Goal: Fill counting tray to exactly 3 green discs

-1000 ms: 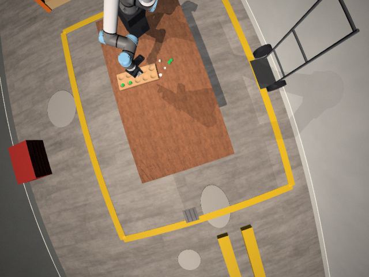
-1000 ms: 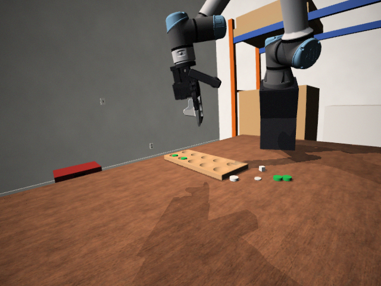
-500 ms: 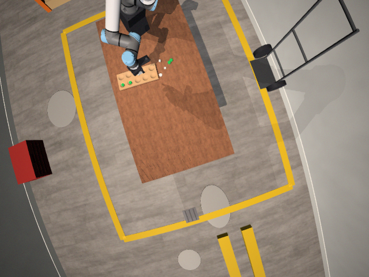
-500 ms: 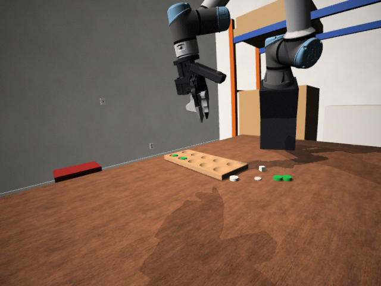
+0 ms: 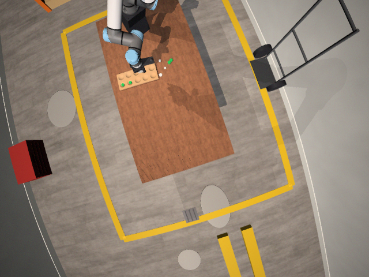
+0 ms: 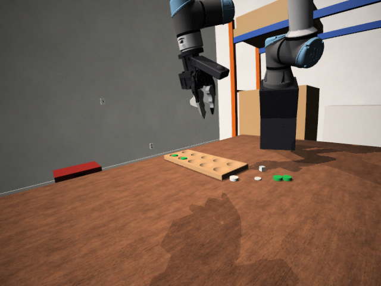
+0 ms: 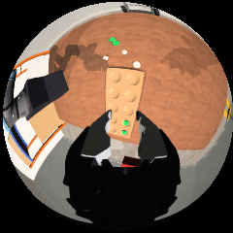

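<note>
The tan counting tray [image 5: 137,78] lies on the brown table; it also shows in the side view [image 6: 205,163] and the wrist view [image 7: 125,104]. Two green discs [image 6: 174,155] [image 6: 183,158] lie in separate pockets at the tray's far left end, seen from above [image 5: 122,85] [image 5: 130,82] and in the wrist view [image 7: 125,127]. Two more green discs [image 6: 277,177] [image 6: 287,177] [image 7: 114,41] lie side by side on the table right of the tray [image 5: 169,60]. My gripper [image 6: 206,114] [image 7: 123,111] hangs high above the tray, fingers a little apart and empty.
Three white pieces [image 6: 233,178] [image 6: 257,177] [image 6: 261,168] lie on the table between the tray and the loose green discs. The arm's dark base block [image 6: 278,114] stands behind them. Shelving and boxes stand beyond the table.
</note>
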Robot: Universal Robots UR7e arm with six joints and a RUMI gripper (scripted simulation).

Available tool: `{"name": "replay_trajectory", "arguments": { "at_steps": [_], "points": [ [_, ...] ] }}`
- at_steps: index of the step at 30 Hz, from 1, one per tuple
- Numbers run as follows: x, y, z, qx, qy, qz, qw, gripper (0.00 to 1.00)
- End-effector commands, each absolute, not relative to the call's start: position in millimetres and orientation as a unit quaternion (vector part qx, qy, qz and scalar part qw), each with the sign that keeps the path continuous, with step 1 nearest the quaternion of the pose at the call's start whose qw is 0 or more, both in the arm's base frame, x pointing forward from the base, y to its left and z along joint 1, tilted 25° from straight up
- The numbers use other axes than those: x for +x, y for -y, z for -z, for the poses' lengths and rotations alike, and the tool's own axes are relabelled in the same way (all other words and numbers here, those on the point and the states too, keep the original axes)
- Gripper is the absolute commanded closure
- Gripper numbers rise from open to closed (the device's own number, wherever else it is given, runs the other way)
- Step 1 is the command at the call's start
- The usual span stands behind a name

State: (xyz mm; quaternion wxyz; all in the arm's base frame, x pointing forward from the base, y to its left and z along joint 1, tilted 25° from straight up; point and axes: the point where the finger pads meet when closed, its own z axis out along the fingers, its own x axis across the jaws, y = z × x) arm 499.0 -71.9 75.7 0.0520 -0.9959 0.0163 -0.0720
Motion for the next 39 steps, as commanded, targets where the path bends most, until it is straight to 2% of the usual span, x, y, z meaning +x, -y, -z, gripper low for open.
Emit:
{"name": "replay_trajectory", "arguments": {
  "at_steps": [1,39],
  "points": [
    [497,63,-85,-0.993,-0.090,0.059,0.051,0.72],
    [477,25,-128,-0.894,-0.446,0.014,0.034,0.72]
  ]
}}
